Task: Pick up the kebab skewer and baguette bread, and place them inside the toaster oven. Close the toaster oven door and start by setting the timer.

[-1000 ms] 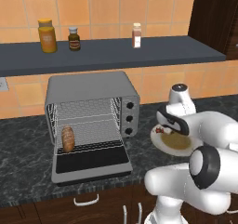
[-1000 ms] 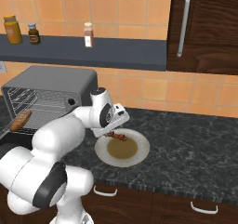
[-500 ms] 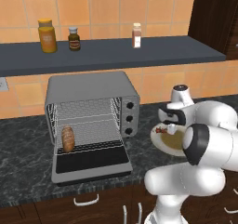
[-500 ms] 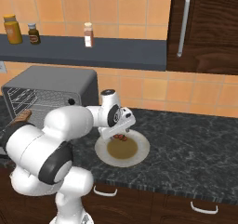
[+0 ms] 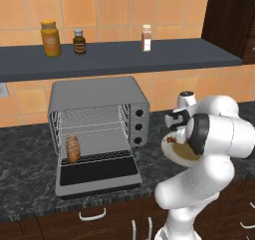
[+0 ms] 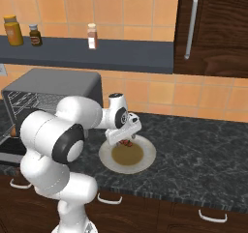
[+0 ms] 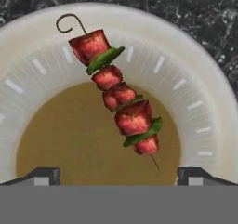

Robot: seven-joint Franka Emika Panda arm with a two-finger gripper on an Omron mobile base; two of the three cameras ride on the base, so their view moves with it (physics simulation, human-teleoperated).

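Note:
The kebab skewer lies on a white plate, red chunks with green bits on a thin stick with a hooked end. My gripper hovers right above it, open, a fingertip on either side and nothing between them. From the right, the gripper points down over the skewer. The baguette bread sits on the wire rack at the left inside the toaster oven. The toaster oven door lies dropped open on the counter.
The plate rests on the dark speckled counter right of the oven, with brown sauce in its middle. A shelf above holds three jars. The oven's three black knobs face the front. A dark cabinet stands at the right.
The arm's elbow has swung across and the hand has sunk a little lower over the plate. The jaws stayed open. Skewer and bread have not moved.

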